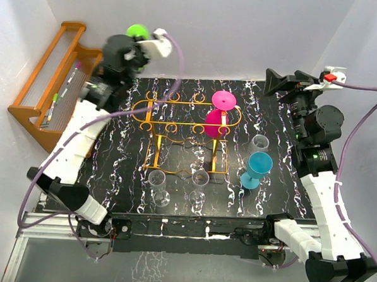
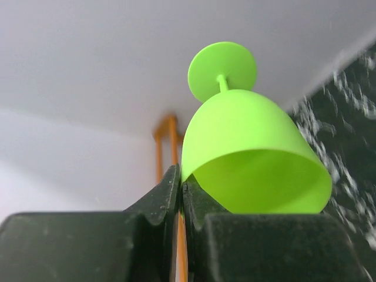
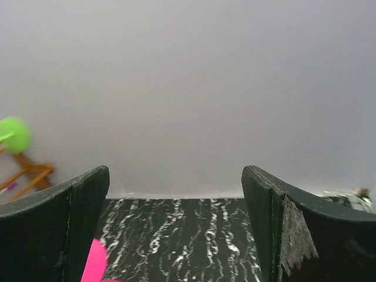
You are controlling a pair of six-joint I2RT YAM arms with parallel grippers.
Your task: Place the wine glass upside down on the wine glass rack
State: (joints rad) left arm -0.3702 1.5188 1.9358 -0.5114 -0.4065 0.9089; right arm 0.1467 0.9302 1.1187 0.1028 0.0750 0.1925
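Note:
My left gripper (image 2: 181,185) is shut on the rim of a lime green wine glass (image 2: 247,155) and holds it tipped on its side, foot away from the gripper, high at the back left (image 1: 138,31). The orange-gold wire wine glass rack (image 1: 183,125) stands mid-table, to the right of and below that glass. A pink wine glass (image 1: 219,114) hangs upside down at the rack's right end. My right gripper (image 3: 176,194) is open and empty, raised at the back right (image 1: 277,82). The green glass also shows far left in the right wrist view (image 3: 13,134).
A stepped brown wooden shelf (image 1: 49,83) leans at the back left. A blue wine glass (image 1: 258,168) and a clear one (image 1: 260,145) stand right of the rack. Two clear glasses (image 1: 157,187) (image 1: 199,186) stand in front of it.

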